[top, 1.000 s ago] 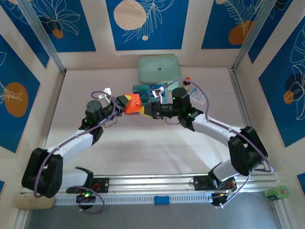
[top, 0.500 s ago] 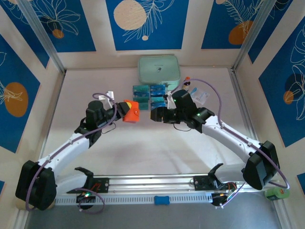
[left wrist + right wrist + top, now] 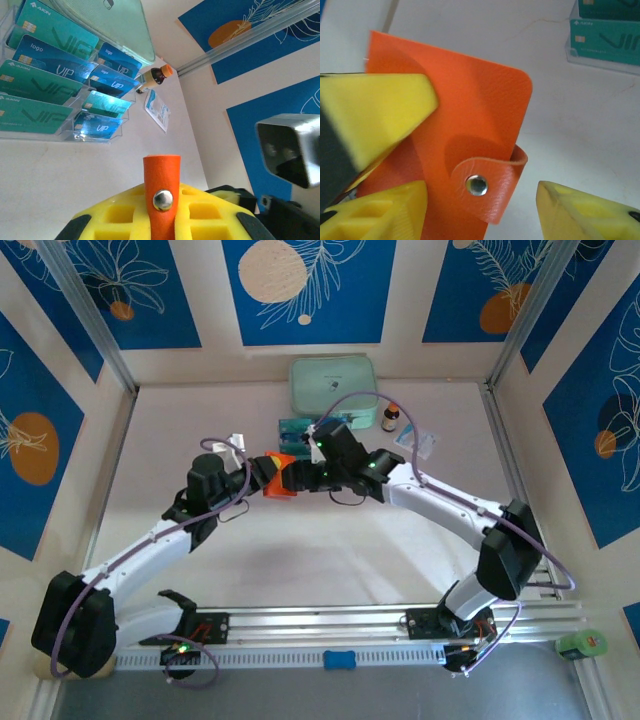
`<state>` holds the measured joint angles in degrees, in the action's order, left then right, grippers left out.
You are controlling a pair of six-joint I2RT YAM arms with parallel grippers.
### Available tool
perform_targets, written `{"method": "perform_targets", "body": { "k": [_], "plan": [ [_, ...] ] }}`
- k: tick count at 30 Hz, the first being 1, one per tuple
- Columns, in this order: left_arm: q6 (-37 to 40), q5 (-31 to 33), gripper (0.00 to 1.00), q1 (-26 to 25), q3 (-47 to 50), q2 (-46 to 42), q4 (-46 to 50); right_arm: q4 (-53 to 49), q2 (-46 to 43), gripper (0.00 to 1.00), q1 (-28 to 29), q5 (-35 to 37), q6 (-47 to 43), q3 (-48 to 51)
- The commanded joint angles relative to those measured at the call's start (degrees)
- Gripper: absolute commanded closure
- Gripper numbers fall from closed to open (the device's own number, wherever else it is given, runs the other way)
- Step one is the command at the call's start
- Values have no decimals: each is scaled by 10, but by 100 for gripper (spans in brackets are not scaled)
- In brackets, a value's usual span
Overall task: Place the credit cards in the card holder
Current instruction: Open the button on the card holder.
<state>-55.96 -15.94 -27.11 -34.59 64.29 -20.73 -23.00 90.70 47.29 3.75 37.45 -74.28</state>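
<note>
Card holder [image 3: 470,125], clamped by left fingers [image 3: 380,105]

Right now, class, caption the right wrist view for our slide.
Left hand pinches the snapped-shut orange card holder; right hand open, fingers flanking its strap.

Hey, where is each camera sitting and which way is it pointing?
Top external: above, behind the bases, looking down at the table; left arm and right arm show.
Left wrist: behind the left hand, facing the credit cards; its yellow fingers show.
Right wrist: behind the right hand, facing the card holder; its fingertips show.
Shared: all three see the card holder.
</note>
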Motion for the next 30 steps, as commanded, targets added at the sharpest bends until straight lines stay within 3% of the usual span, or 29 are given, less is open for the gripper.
{"method": "perform_targets", "body": {
  "k": [1,13,27,30],
  "plan": [
    [-20,10,100,-9,6,-1,-37,-9,17,41,2,33,-8,-27],
    [-29,21,100,-26,5,-4,-48,-6,34,53,-4,128,18,-8],
    [-34,21,100,-35,1,9,-63,-48,53,98,-5,159,36,15],
    [-41,21,100,-36,0,11,-70,-57,45,100,-21,168,54,49]
  ]
}}
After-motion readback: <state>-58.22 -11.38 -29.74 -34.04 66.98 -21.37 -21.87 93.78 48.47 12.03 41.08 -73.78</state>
